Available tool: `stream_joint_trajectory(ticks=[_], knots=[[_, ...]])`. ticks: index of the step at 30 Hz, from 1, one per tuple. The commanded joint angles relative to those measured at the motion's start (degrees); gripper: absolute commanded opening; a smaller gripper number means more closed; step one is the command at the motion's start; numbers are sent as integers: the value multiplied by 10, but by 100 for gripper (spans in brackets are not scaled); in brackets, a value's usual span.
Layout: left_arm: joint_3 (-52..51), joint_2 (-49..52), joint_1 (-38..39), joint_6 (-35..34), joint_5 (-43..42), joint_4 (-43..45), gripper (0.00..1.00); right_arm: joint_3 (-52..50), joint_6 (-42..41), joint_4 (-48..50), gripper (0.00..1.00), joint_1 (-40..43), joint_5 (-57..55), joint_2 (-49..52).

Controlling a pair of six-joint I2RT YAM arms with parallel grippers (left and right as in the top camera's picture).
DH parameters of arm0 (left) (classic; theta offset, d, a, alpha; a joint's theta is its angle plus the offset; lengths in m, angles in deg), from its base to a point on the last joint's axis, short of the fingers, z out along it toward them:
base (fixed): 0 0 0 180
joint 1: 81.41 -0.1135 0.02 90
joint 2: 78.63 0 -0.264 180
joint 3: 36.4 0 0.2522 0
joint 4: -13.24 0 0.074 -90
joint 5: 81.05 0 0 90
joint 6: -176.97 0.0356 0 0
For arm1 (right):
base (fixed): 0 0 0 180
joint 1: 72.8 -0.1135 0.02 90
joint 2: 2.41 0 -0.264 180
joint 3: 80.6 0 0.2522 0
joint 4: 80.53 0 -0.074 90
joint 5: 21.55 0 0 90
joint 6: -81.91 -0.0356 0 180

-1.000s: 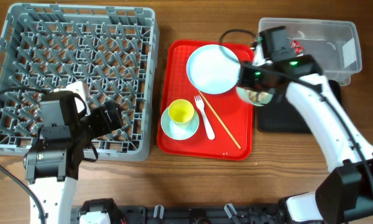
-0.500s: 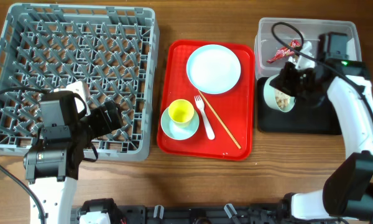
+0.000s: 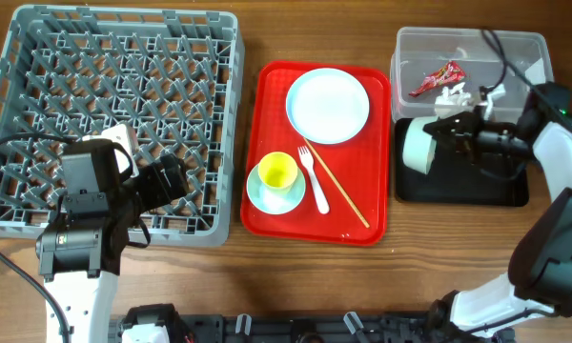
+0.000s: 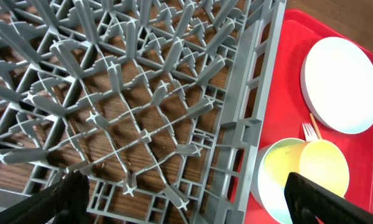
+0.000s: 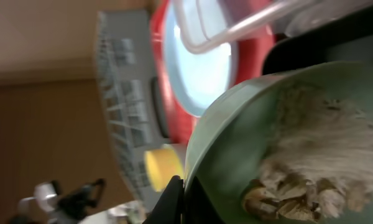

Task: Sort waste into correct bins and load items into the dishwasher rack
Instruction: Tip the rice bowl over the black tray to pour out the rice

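Pale green is the colour of the bowl [image 3: 417,145] that, seen from overhead, is gripped at its rim by the right tool [image 3: 442,133], the jaws being closed tight on it. The bowl is held on its side, mouth toward the tool, above the black tray [image 3: 458,191]. Just beside this tool the clear tub [image 3: 543,46] is found, with the red wrapper [image 3: 437,78] and white tissue [image 3: 454,95] in it. The left tool [image 3: 176,176] is spread fully and holds nothing, above a corner of the rack [image 3: 124,57].

In the left wrist view, the rack's pegs are seen under the empty tool. Ahead and to its right, the red serving tray [image 4: 286,81] carries the plate [image 4: 342,84], the fork [image 4: 309,132] and the yellow cup [image 4: 323,168], which is set in the blue bowl [image 4: 272,183].

In the right wrist view, the bowl's inside is shown close against the tool, with food scraps [image 5: 298,180] heaped in it. The chopstick [image 3: 343,191] is seen whole only from overhead, lying well apart from both tools.
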State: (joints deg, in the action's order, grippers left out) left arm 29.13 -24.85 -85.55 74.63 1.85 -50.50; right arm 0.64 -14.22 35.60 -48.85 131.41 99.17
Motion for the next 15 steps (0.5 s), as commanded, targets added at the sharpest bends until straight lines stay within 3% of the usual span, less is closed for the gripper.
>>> stream_joint_trajectory(ticks=[1,6,15], knots=[[10,0,-2,-1,5,0,100,-5,-16,4,4,24,110,21],[10,0,-2,-1,5,0,100,-5,-49,9,4,42,151,32],[10,0,-2,-1,5,0,100,-5,-218,71,4,59,152,38]])
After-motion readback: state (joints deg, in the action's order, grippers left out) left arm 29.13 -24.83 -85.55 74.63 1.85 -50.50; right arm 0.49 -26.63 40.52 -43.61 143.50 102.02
